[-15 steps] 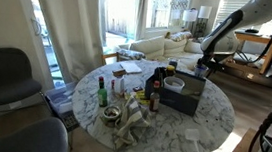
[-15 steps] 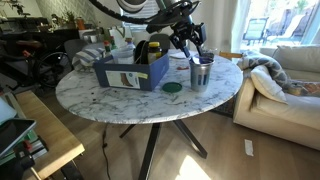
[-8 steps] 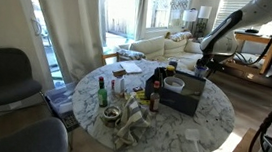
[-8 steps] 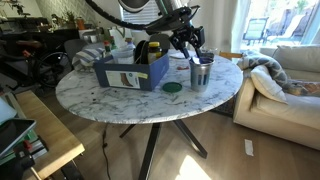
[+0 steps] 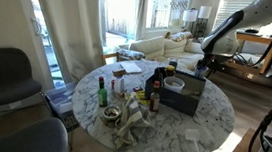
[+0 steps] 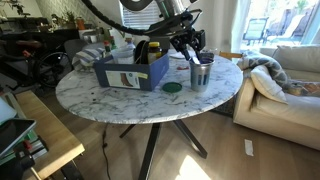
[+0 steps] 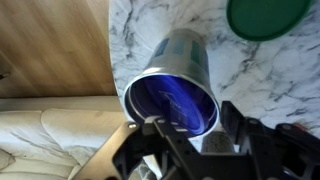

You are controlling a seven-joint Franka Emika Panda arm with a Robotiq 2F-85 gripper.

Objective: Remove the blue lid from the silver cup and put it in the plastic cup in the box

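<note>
The silver cup (image 7: 180, 60) stands on the marble table, and the blue lid (image 7: 172, 100) sits in its mouth. It also shows in an exterior view (image 6: 201, 72), near the table edge beside the box (image 6: 130, 72). My gripper (image 7: 195, 135) straddles the cup's rim with its jaws partly closed, one finger in the cup's mouth and the other outside; it shows in both exterior views (image 6: 190, 45) (image 5: 203, 65). The dark blue-grey box (image 5: 186, 99) holds the pale plastic cup (image 5: 174, 85).
A round green lid (image 7: 268, 15) lies on the table by the silver cup, also seen in an exterior view (image 6: 173, 87). Dark bottles (image 5: 155, 88), a green bottle (image 5: 102, 91) and a crumpled cloth towel (image 5: 131, 128) stand further along. A sofa (image 6: 285, 80) is close to the table edge.
Hardly any: my gripper stays partly closed at the silver cup's rim, shifting only slightly. The lid and cup have not moved.
</note>
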